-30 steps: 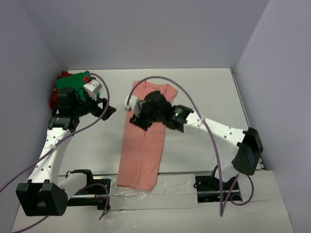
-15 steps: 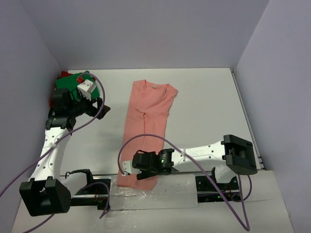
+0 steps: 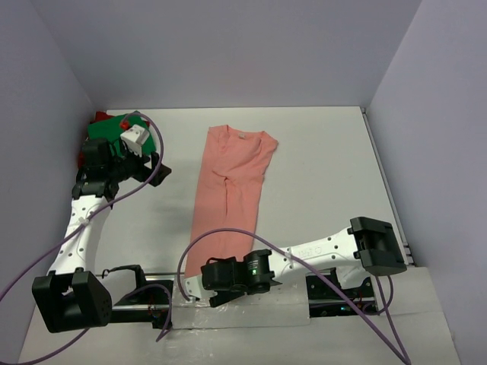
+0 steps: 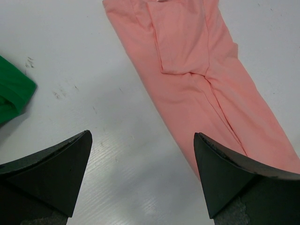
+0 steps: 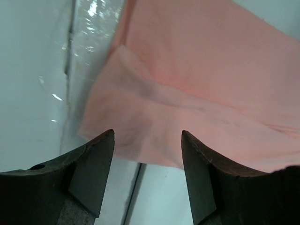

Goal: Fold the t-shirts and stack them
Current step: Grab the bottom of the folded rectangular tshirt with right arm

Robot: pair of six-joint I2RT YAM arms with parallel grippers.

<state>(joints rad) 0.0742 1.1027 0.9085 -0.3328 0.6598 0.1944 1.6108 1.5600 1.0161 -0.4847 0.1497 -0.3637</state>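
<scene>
T-shirts: I count three – one long salmon-pink cloth t-shirt (image 3: 232, 182), one bright green cloth t-shirt (image 3: 106, 128), one red cloth t-shirt (image 3: 98, 116).
Arms: I see two white-and-black jointed ones – left arm (image 3: 76, 236), right arm (image 3: 319, 247).
Hands: two black two-finger ones – left hand (image 3: 156, 169), right hand (image 3: 186, 287).
Cables: two purple cables (image 3: 156, 144).
Bench: one pale flat bench (image 3: 319, 152).

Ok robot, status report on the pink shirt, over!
Both open: right gripper low over near hem of pink shirt, left gripper hovering beside it. Shirt folded in a long strip. Far left, green shirt bunched, not in the way.
</scene>
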